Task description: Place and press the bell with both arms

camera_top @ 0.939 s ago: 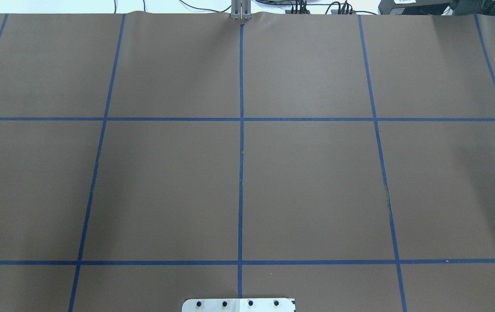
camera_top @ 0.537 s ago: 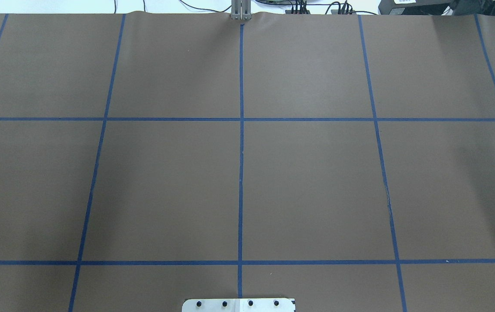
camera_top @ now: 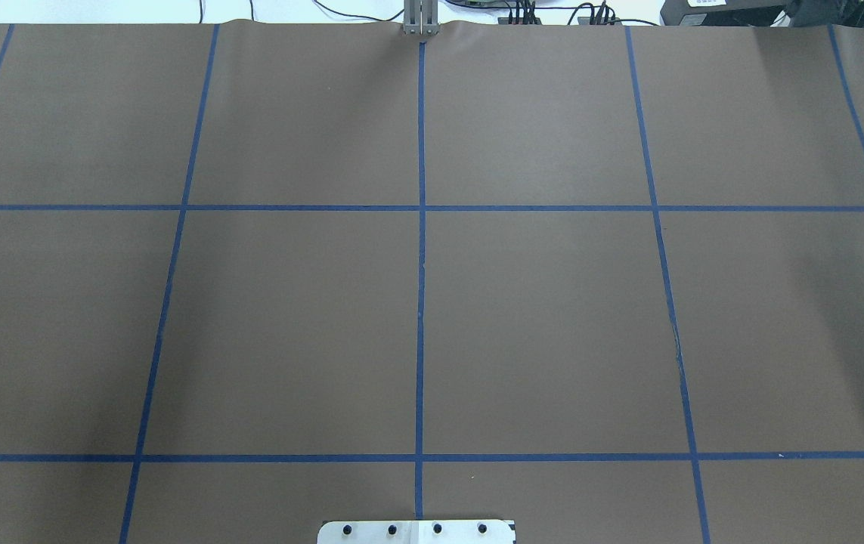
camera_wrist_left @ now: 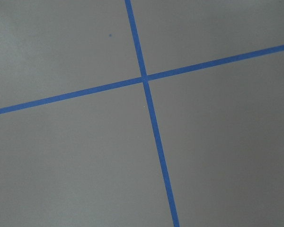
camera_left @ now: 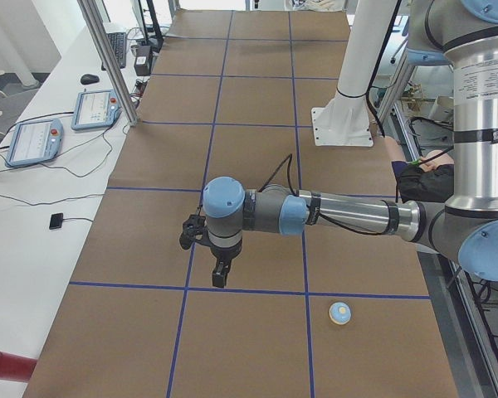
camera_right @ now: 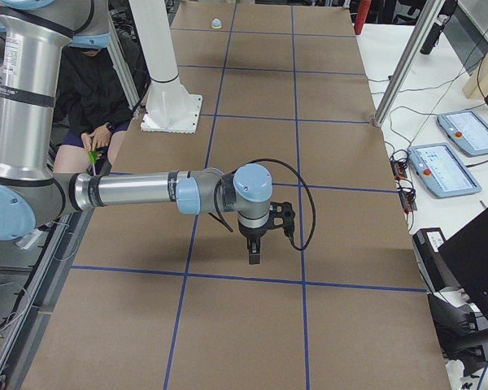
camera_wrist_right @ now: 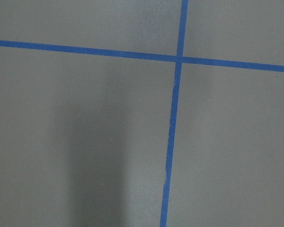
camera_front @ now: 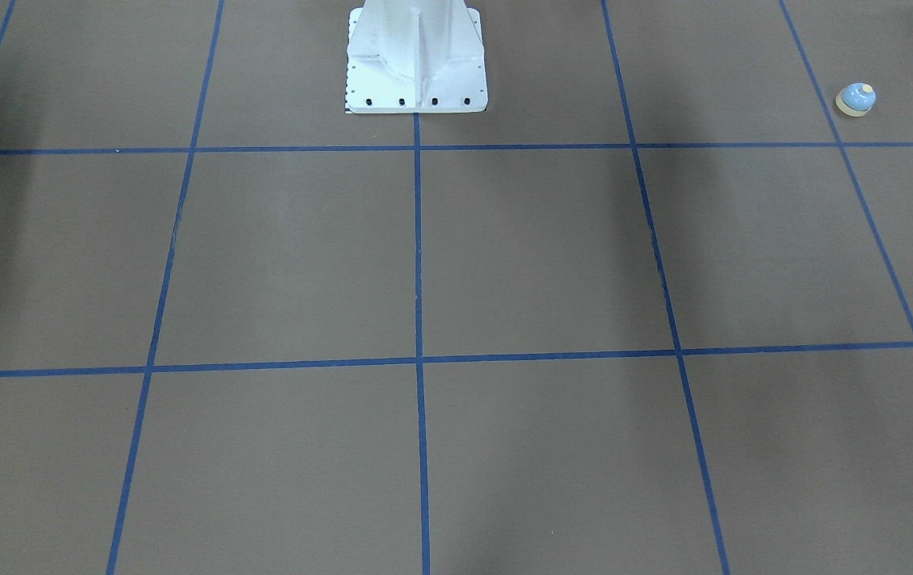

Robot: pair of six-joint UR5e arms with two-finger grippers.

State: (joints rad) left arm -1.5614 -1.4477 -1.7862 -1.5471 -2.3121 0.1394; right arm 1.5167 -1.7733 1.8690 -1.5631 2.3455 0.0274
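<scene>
Brown paper tabletop crossed by blue tape lines is all my overhead view gives me, and it reads the same as it did a moment back: nothing has come in, nothing has shifted. I take that to mean the task has barely begun, with the pick-up not yet started.

The bell shows only elsewhere. In the front-facing view it sits upright at the upper right of the frame, just right of a tape line. In the left side view it is at lower centre-right, alone on the paper (the overhead simply cuts that strip off).

There the left end effector hangs pointing down over a tape line at centre frame, near the bell but apart from it. The right end effector hangs likewise at the centre of the right side view, with the bell far off at the top of that frame. Both appear only in those side views, so I cannot tell how wide either stands. The wrist cameras show only paper and tape crossings.
</scene>
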